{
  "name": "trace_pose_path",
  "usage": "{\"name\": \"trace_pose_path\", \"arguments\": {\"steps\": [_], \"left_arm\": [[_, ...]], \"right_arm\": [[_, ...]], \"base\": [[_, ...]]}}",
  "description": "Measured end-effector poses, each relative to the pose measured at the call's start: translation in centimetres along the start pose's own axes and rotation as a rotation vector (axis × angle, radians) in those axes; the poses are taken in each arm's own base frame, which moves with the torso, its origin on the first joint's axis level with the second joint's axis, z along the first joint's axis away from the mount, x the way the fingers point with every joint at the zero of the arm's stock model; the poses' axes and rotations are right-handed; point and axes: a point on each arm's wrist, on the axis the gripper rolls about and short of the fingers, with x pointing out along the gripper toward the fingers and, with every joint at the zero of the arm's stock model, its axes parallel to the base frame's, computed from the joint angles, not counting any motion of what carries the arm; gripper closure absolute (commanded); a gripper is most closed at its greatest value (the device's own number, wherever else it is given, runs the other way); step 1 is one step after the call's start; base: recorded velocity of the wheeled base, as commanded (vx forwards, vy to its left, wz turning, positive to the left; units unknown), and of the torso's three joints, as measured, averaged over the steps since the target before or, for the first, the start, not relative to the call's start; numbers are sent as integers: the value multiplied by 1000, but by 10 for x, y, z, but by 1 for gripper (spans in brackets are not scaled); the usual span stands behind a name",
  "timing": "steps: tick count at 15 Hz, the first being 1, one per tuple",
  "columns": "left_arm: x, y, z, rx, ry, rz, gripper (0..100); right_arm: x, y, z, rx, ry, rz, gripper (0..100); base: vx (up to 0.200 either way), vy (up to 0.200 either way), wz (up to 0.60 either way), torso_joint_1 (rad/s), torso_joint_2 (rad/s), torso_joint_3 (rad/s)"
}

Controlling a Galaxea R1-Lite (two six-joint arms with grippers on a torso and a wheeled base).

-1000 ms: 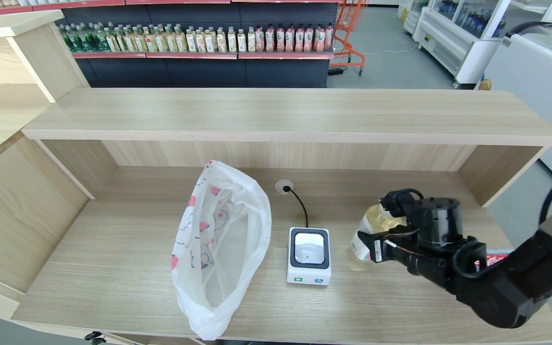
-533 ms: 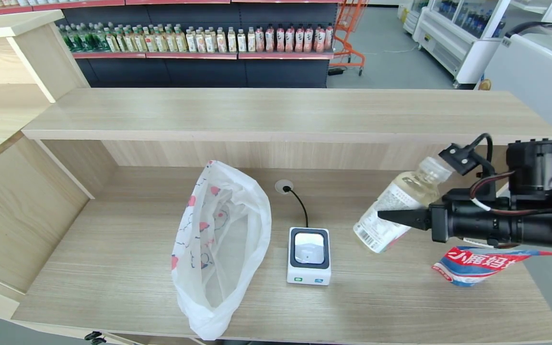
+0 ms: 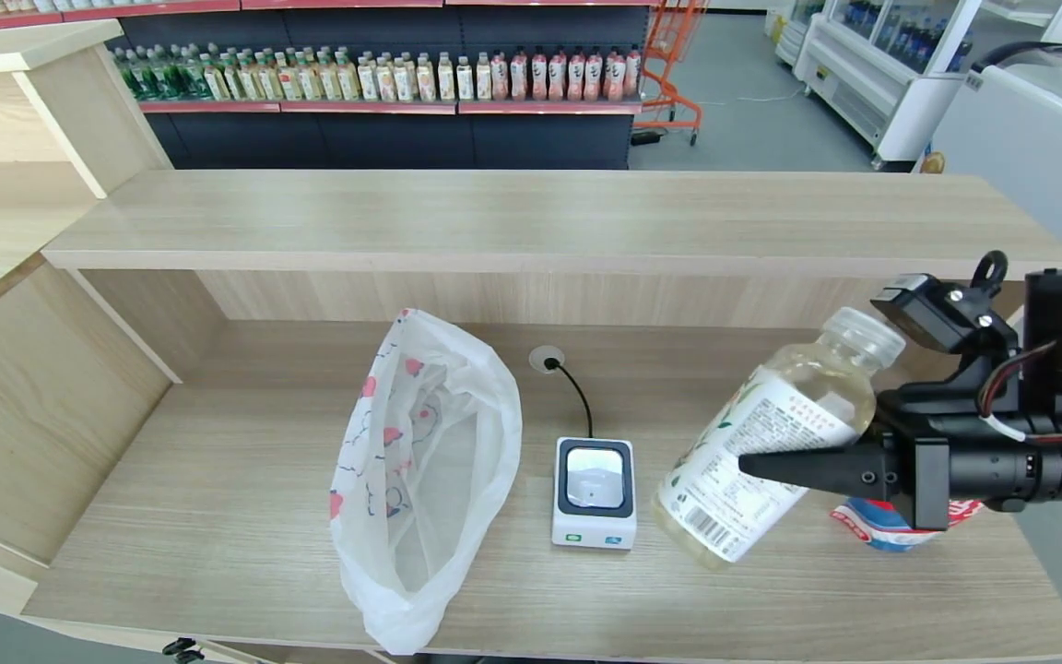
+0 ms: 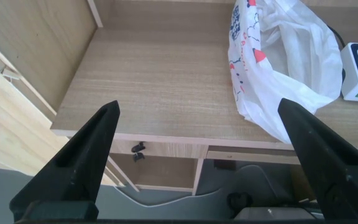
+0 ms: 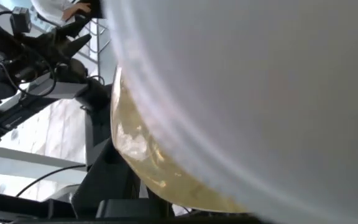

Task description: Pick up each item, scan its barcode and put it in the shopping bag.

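**Risks.** The right gripper (image 3: 757,456) pinches the bottle (image 3: 752,415) across its labelled middle with two narrow fingers (image 3: 817,466). The body is round and smooth, and the liquid's weight sits off the grip line. In my judgement it could twist or slide down through the fingers during a turn.

The barcode near the base faces up towards the head camera, not towards the scanner (image 3: 595,491) window. A pass made without rotating the bottle would probably fail to read.

The base hangs just beside the scanner, at its 3 o'clock. A careless sweep towards 9 o'clock could knock the unit.

The shopping bag (image 3: 420,461), at the scanner's 9 o'clock, lies slumped on the desk (image 3: 218,516) with a soft mouth. A release at its rim could let the bottle roll out.

The left gripper (image 4: 199,104) hangs off the desk's near edge, its fingers (image 4: 86,155) spread wide and holding nothing.

**Item.** This is a clear plastic bottle of pale yellow drink with a translucent cap and a white printed label. It is tilted, cap towards 1 o'clock and base towards 7 o'clock. It appears to be clear of the desk, though the gap beneath cannot be confirmed. A red, white and blue snack pouch (image 3: 872,530) lies on the desk at the bottle's 4 o'clock, partly under the arm.
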Motion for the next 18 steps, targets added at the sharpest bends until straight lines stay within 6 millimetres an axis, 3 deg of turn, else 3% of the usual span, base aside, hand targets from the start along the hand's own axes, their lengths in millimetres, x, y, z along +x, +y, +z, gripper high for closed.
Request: {"name": "trace_pose_path", "arguments": {"steps": [5, 11, 18], "left_arm": [[0, 0, 0, 0, 0, 0, 0], [0, 0, 0, 0, 0, 0, 0], [0, 0, 0, 0, 0, 0, 0]], "right_arm": [[7, 15, -15, 22, 41, 109, 100], [20, 25, -18, 58, 74, 175, 100], [27, 22, -26, 88, 105, 183, 100]], "base": [[0, 0, 0, 0, 0, 0], [0, 0, 0, 0, 0, 0], [0, 0, 0, 0, 0, 0]]}}
